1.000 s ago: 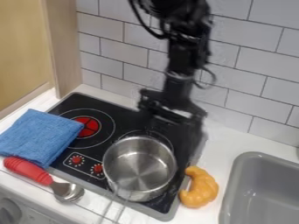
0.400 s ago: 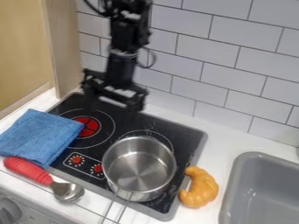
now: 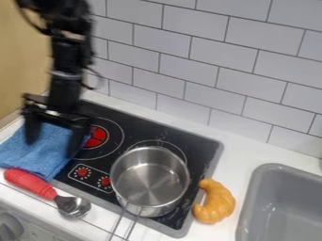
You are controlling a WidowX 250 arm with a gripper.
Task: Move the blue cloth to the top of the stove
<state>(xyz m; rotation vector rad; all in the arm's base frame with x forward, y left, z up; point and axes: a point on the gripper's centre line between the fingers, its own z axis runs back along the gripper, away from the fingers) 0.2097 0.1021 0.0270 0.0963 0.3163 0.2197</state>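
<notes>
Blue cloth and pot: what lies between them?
In the camera view, a strip of black stove with two red knobs lies between the blue cloth and the pot. The red burner is close by the cloth's right edge.

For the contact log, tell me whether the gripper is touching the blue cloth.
Cannot tell. In the camera view the gripper overlaps the blue cloth, but from this slant it could be on it or just above.
</notes>
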